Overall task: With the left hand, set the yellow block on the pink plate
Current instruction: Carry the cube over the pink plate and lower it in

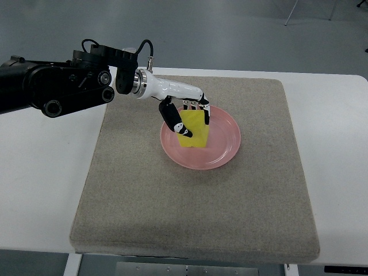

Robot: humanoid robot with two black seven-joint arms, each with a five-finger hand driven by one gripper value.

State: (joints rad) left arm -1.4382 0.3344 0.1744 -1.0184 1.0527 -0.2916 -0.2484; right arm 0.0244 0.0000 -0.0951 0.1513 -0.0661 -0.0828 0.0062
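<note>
A yellow block (195, 133) stands over the left half of the pink plate (221, 144), which lies on the grey mat. My left hand (192, 118) reaches in from the left on a black arm with a white wrist. Its thumb and fingers (205, 112) are closed on the block's sides and top. I cannot tell whether the block's bottom touches the plate. The right arm does not show.
The grey felt mat (201, 201) covers most of the white table (40, 190). Chair legs (293, 11) stand on the floor at the back right.
</note>
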